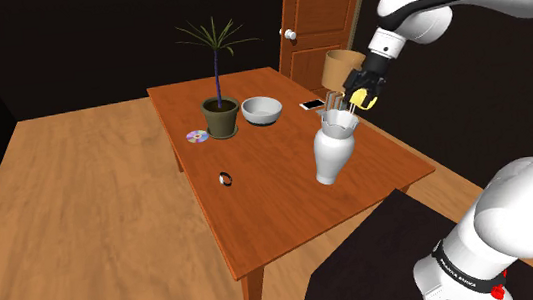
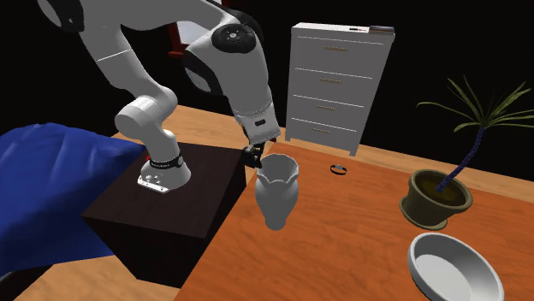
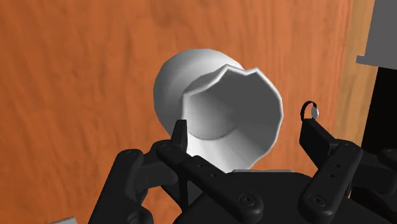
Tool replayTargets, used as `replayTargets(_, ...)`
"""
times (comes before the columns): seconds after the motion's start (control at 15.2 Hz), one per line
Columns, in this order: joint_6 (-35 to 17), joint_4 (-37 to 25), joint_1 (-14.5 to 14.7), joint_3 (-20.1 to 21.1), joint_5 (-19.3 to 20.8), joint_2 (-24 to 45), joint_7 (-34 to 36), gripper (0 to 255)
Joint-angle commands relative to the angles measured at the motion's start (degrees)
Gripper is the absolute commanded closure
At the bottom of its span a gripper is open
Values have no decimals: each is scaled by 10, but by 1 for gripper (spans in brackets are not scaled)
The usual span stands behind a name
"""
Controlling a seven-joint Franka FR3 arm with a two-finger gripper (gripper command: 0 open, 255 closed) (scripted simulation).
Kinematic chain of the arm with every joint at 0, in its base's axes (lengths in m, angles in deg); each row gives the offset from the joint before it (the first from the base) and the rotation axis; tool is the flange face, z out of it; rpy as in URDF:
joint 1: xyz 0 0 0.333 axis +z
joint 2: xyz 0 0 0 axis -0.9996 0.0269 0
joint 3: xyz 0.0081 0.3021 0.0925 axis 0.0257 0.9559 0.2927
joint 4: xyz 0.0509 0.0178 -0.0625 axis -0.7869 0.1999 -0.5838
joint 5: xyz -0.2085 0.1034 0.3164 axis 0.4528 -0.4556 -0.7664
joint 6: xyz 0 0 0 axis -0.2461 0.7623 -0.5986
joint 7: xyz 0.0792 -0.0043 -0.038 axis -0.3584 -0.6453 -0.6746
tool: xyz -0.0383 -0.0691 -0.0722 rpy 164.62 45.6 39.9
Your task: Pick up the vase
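A wooden table [image 1: 280, 208] carries a potted plant [image 1: 221, 116] and a bowl [image 1: 262, 110] near its far edge. A white vase [image 1: 334, 152] stands upright by the table's right edge in the shoulder view. The black gripper [image 1: 351, 108] hangs at its rim with fingers spread, not clasping it.

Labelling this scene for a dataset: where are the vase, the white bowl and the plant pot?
vase [image 1: 331, 158]: shoulder view, on its rounded body.
white bowl [image 1: 262, 118]: shoulder view, on its front outer wall.
plant pot [image 1: 222, 122]: shoulder view, on its front wall.
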Motion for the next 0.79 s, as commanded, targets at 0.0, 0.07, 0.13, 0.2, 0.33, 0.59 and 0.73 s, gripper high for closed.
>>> replayTargets(0.0,-11,-12,0,-18,-23,44,-24,0)
replayTargets(0.07,-13,-20,-1,-27,-36,66,-37,0)
replayTargets(0.13,-15,-28,-3,-35,-49,88,-50,0)
replayTargets(0.2,-16,-37,-6,-42,-63,111,-64,0)
replayTargets(0.33,-29,-29,-6,-41,-68,119,-72,0)
replayTargets(0.59,-54,-15,-6,-42,-82,135,-88,0)
replayTargets(0.73,-64,-9,-5,-42,-87,143,-95,0)
